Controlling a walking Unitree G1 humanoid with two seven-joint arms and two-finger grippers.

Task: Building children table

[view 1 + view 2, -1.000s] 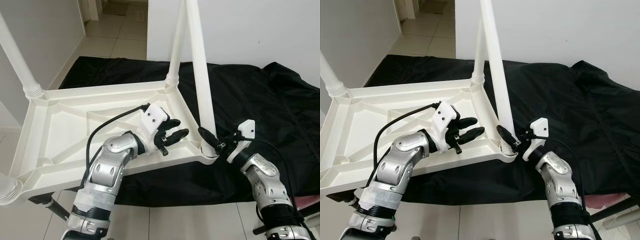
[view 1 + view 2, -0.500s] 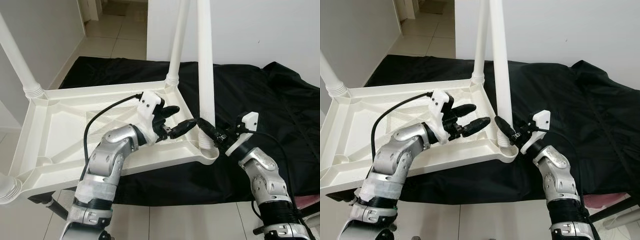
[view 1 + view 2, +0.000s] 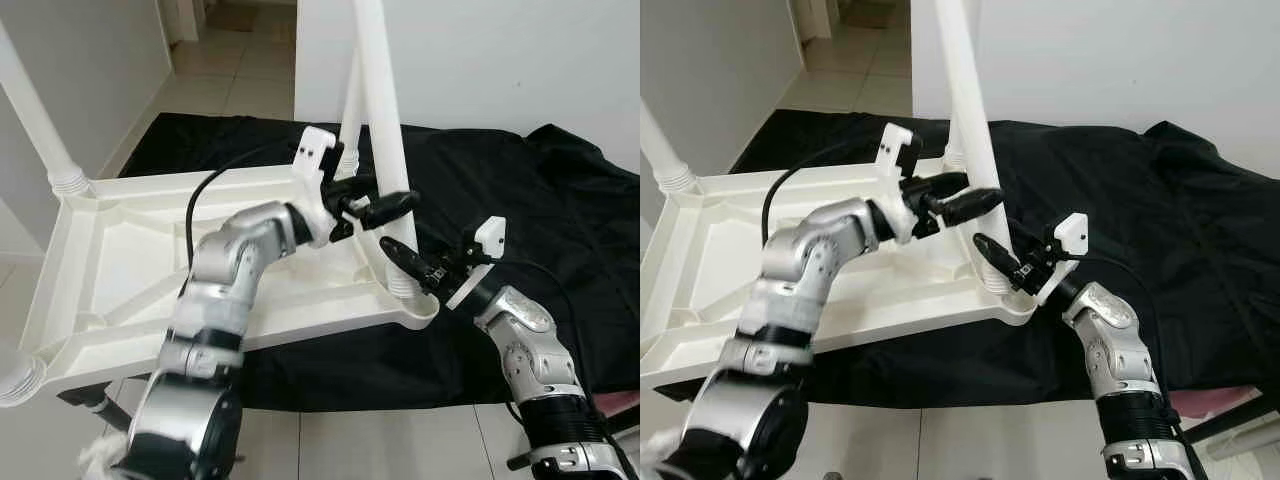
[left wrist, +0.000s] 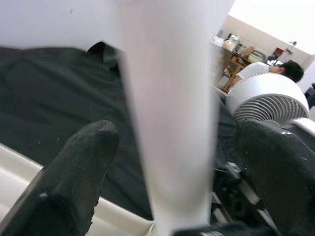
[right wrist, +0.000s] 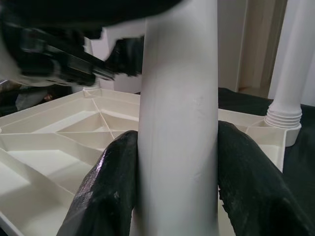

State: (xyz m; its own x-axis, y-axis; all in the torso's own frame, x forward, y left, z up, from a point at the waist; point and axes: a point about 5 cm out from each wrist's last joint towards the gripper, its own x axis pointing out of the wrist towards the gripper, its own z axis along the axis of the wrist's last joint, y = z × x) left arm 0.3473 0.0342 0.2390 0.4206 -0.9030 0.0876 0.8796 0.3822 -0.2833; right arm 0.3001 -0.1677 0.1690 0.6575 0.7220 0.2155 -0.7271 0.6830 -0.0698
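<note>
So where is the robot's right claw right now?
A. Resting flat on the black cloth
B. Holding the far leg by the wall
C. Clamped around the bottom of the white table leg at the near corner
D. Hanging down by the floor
C: the right gripper has a black finger on each side of the white table leg, low down near its socket on the upturned table.

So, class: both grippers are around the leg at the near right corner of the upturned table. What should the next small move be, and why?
Probably close the left gripper on the table leg. Its fingers straddle the leg with gaps showing, while the right gripper already clamps it low, just above the corner socket. A second hold higher up should steady the leg for seating.
</note>
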